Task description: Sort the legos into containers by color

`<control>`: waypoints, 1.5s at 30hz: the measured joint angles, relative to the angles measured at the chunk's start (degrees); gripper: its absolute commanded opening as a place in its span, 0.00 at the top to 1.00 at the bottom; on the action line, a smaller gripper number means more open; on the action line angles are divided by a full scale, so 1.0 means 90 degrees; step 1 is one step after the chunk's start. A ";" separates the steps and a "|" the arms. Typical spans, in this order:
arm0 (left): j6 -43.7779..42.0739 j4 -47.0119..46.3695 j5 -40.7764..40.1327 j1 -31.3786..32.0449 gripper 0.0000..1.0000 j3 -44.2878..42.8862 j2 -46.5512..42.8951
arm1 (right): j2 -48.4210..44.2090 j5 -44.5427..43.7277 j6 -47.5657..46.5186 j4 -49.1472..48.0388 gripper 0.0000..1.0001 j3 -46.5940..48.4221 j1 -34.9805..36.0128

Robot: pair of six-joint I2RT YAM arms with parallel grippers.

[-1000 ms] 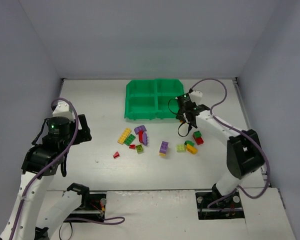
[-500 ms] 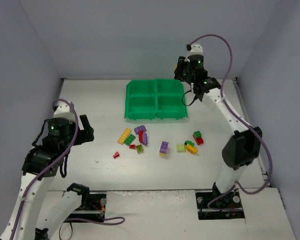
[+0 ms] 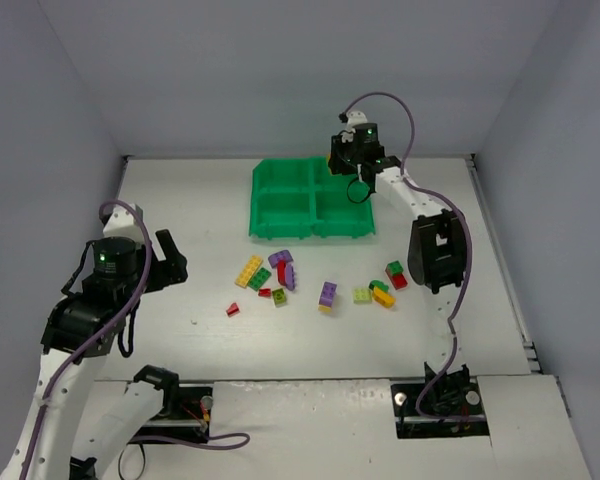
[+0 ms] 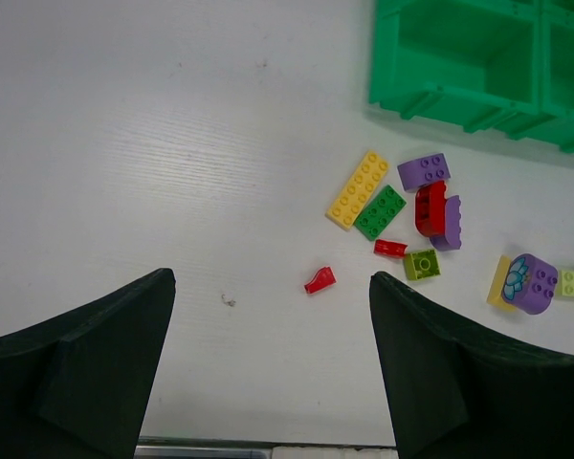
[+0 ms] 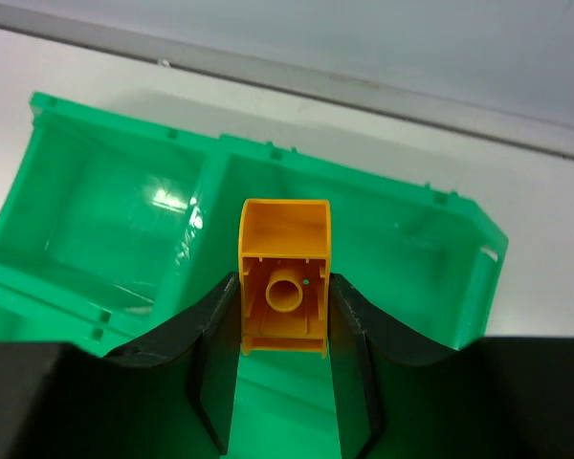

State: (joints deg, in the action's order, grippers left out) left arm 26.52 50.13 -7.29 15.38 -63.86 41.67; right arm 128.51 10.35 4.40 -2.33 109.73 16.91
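Observation:
The bright green tray (image 3: 256, 206) of four compartments lies at the table's far middle. My right gripper (image 3: 352, 172) is shut on an orange brick (image 5: 285, 225) and holds it above the tray's far right compartment (image 5: 430, 249). Loose legos lie in front of the tray: a yellow plate (image 3: 248, 271), a red arch (image 3: 281, 272), a purple and yellow stack (image 3: 327, 295), a green and red pair (image 3: 395, 275) and a small red piece (image 3: 232, 310). My left gripper (image 4: 271, 287) is open and empty above the table, left of the bricks; it also shows in the top view (image 3: 170, 262).
In the left wrist view, a green brick (image 4: 380, 212), a purple brick (image 4: 424, 170) and a lime brick (image 4: 421, 264) lie near the tray's front edge (image 4: 459, 100). Walls close in the table at the back and sides.
My right arm has risen from the bricks at the right and swung back over the tray's far right compartment. The left arm has barely shifted.

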 measured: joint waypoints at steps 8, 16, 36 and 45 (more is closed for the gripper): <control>0.0068 0.0073 0.0000 0.0000 0.24 0.0000 0.0049 | 0.0379 0.0240 -0.0017 -0.0253 0.74 0.0447 -0.0049; 0.0068 0.0066 0.0049 0.0000 0.23 0.0000 0.0437 | 0.0491 0.0243 0.0010 -0.0260 0.56 0.0316 -0.0051; 0.0056 -0.0080 0.0741 0.0000 0.24 0.0231 0.0860 | -0.1464 0.0158 -0.0104 -0.0078 0.34 -0.1421 0.0029; -0.0063 -0.0306 0.0947 0.0000 0.24 0.0289 0.1183 | -0.3492 -0.0090 -0.0151 0.0221 0.43 -0.2489 0.1324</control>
State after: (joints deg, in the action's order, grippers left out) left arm 25.96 47.37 1.23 15.38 -61.25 52.31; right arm 97.08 9.54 3.05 -0.34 87.33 28.82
